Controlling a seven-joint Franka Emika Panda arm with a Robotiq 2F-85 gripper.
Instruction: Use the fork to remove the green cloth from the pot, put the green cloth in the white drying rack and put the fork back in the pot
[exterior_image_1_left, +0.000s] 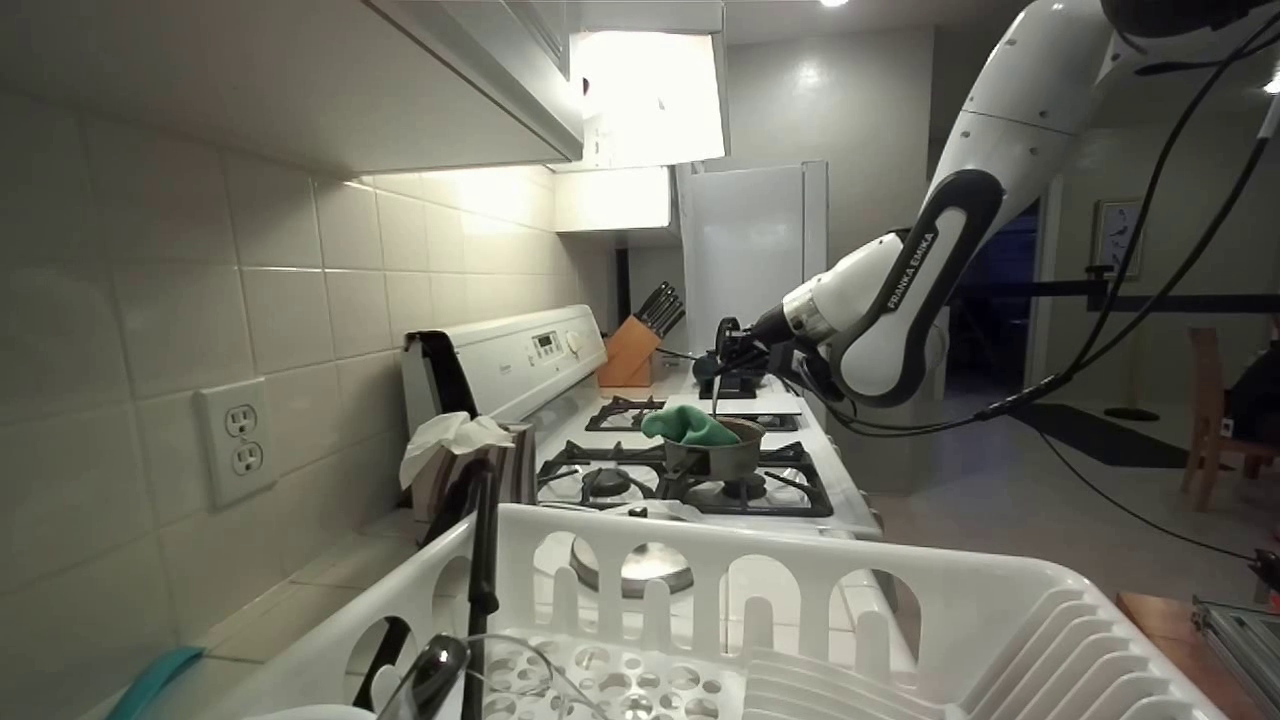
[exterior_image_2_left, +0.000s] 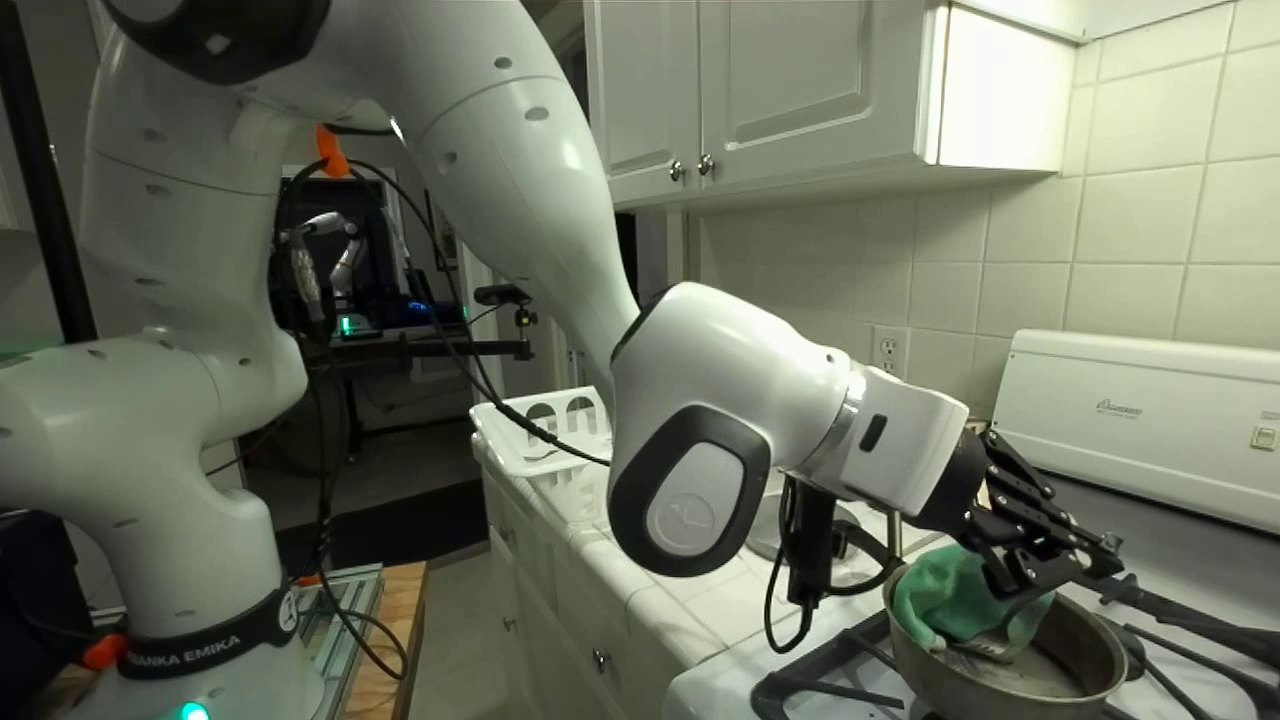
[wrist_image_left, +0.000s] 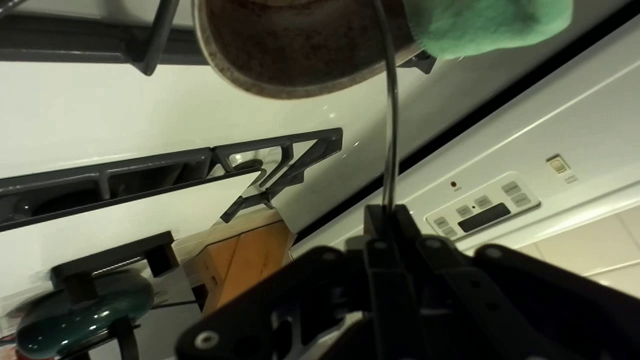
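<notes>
Your gripper (wrist_image_left: 389, 216) pinches the slim metal handle of the fork (wrist_image_left: 392, 125) between its fingers, with the fork pointing down toward the pot (exterior_image_1_left: 735, 460). The green cloth (exterior_image_1_left: 695, 427) sits bunched in the pot, heaped above the rim, with one fold hanging over the edge on the side of the stove's back panel (exterior_image_1_left: 505, 375).

The tines are out of your sight: they pass beyond the wrist view's edge, and in an exterior view cloth and pot hide them. Whether they have caught any fabric cannot be told. If they have not, lifting probably brings up a bare fork. If they hold only a little, the cloth may slide off midway, and that loose fold makes the grate (wrist_image_left: 90, 45) a likely landing place.

The handle is thin and smooth, so weight swinging below could turn it in your grip. A sideways pull might press the tines against the pot's wall and drag or tip it, since it simply rests on the grate.

The white drying rack (exterior_image_1_left: 970, 600) stands well apart, along the counter (exterior_image_2_left: 690, 600). Carried too low, the cloth could snag on its raised rim or the black handle (exterior_image_1_left: 483, 540) jutting up there. Shaking off clinging cloth could loosen the fork too.
</notes>
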